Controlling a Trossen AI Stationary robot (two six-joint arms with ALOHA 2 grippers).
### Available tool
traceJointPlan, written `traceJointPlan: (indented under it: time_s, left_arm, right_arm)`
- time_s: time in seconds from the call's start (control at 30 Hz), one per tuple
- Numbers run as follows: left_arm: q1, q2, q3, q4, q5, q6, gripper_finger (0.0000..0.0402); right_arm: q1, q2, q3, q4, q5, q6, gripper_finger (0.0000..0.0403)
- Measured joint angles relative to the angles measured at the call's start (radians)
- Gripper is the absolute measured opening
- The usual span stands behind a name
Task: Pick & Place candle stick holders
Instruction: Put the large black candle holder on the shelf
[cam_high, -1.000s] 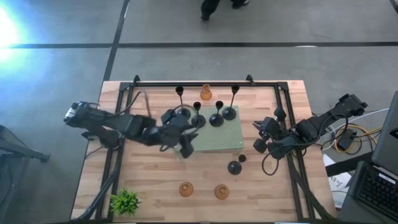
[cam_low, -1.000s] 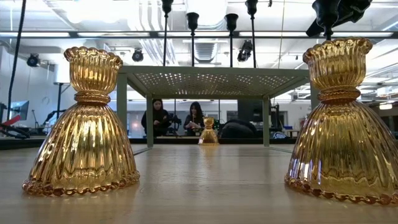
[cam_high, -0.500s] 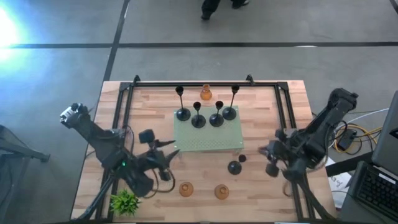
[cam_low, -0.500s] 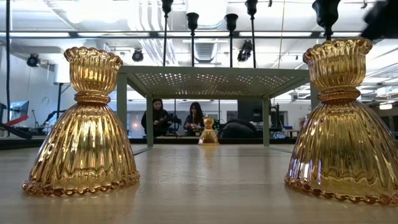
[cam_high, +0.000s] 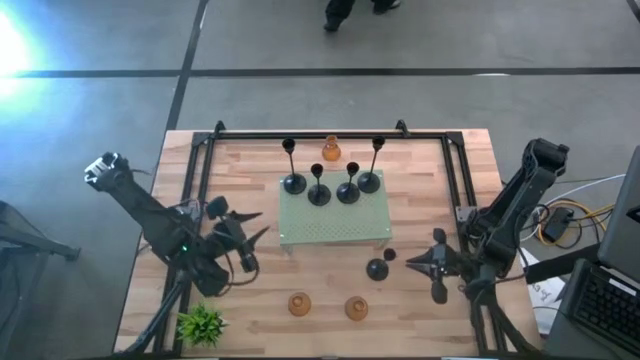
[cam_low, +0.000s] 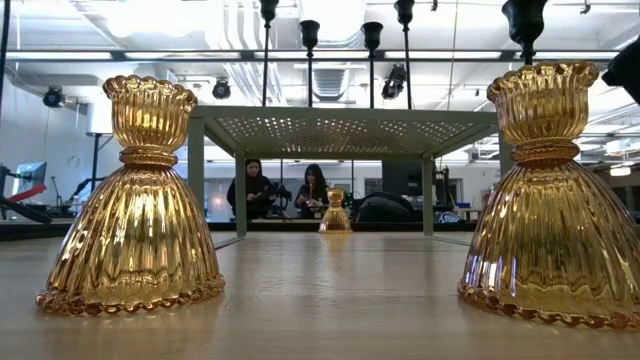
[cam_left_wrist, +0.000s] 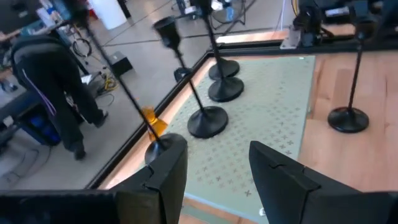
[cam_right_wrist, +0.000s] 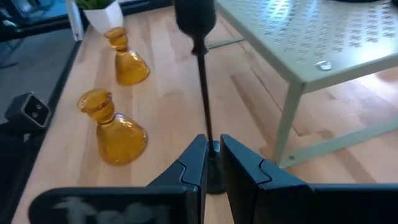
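1. Wood planks make up the surface (cam_high: 250, 315), with a pale green perforated stand (cam_high: 335, 222) set in its middle; no brand, label or readable writing shows on the stand or the holders in any view.
2. Four black candle stick holders (cam_high: 318, 193) stand in a row along the stand's far part, and a small amber holder (cam_high: 331, 151) sits behind them on the wood.
3. A fifth black holder (cam_high: 377, 268) stands on the wood just off the stand's near right corner, with its cup at the top of its stem.
4. Two amber holders (cam_high: 299, 304) stand near the front edge, well apart from each other; the low view shows them large, and the right one is cut off at the picture's edge.
5. A green plant (cam_high: 202, 325) sits at the front left corner.
6. The left tool (cam_high: 250, 230) is above the wood just left of the stand, its fingers spread apart with nothing between them.
7. The right tool (cam_high: 420, 264) is just right of the fifth black holder; in the right wrist view its fingers (cam_right_wrist: 194, 163) are nearly together, with that holder's thin stem showing in the narrow gap. Whether they press on the stem or the stem only stands beyond them cannot be told.
8. In the low view, people seated beyond the surface show only small under the stand; the black holders' bases are hidden there by the stand's top.
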Motion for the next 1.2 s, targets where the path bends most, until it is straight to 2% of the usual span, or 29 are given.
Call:
traceJointPlan:
  time_s: [0.13,0.3,0.43,0.57,0.77,0.97,1.2]
  left_arm:
    - [0.000,-0.078,-0.084,0.057,-0.009,-0.021,0.0177]
    - [0.000,-0.143,-0.170,0.151,-0.010,-0.011,0.0177]
    - [0.000,-0.169,-0.207,0.164,-0.010,-0.013,0.0177]
    - [0.000,-0.184,-0.228,0.176,-0.010,-0.014,0.0177]
    - [0.000,-0.189,-0.235,0.176,-0.010,-0.010,0.0177]
    - [0.000,-0.189,-0.235,0.177,-0.010,-0.010,0.0177]
    - [0.000,-0.189,-0.235,0.178,-0.010,-0.009,0.0177]
  right_arm:
    - [-0.004,0.000,-0.047,0.105,0.007,-0.053,0.0059]
    - [-0.033,0.000,-0.070,0.158,0.009,-0.069,0.0107]
    - [-0.066,0.000,-0.077,0.223,0.011,-0.135,0.0144]
    - [-0.085,0.000,-0.077,0.270,0.002,-0.194,0.0162]
    - [-0.095,0.007,-0.077,0.314,-0.009,-0.196,0.0154]
    - [-0.122,0.104,-0.077,0.424,-0.072,-0.296,0.0136]
    - [-0.132,0.182,-0.048,0.429,-0.018,-0.282,0.0130]
